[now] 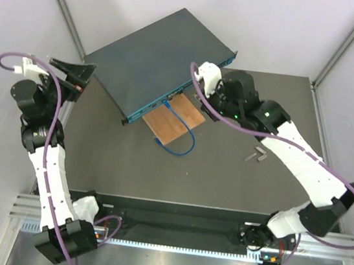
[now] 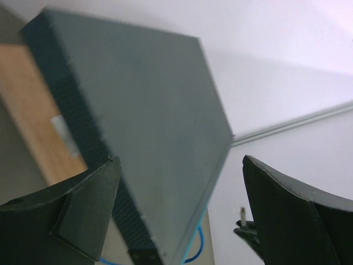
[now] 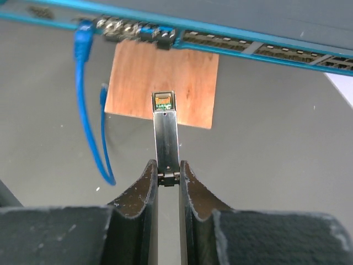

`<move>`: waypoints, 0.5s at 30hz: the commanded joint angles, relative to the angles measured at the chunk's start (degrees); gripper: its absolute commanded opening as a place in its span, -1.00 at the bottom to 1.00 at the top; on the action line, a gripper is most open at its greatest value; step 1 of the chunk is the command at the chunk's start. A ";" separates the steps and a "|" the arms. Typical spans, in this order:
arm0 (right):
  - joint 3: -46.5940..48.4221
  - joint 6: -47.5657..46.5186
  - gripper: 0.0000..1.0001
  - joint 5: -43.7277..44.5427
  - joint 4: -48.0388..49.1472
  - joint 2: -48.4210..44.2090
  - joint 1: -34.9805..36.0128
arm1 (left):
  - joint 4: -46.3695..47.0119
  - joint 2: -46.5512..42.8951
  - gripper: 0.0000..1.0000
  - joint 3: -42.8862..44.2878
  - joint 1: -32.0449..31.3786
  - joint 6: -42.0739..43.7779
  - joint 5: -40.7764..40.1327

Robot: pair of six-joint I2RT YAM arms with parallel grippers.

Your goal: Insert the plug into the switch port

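Teal metal fills the far left of the surface: the switch (image 1: 157, 61) lies flat and skewed, its port-lined face turned toward the near right. My right fingers (image 3: 143, 199) are pinched narrow on the tail of the plug (image 3: 165, 130), a slim metal module. Its socket end points at that face but stands apart from it, hanging over a small wooden board (image 3: 138, 77) that butts against the switch. A blue cable (image 3: 83, 44) sits in a port to the left of the plug and loops down onto the surface beside the board. My left fingers (image 2: 83, 210) are spread wide just off the switch's left corner, gripping nothing. Three small grey metal pieces lie well apart to the right.
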 commanded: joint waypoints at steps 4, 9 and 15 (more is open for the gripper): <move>9.08 5.11 -1.00 1.90 -6.72 5.69 -0.37 | -4.22 -1.16 0.92 -6.77 0.55 1.50 -4.80; 5.13 1.68 -1.00 -10.12 -5.15 1.49 -3.69 | 18.32 -1.94 0.87 -8.37 0.29 -0.70 7.60; 8.89 -7.45 -1.00 -41.51 -12.68 -1.95 -12.05 | 20.04 1.21 0.89 3.22 -4.36 16.68 19.73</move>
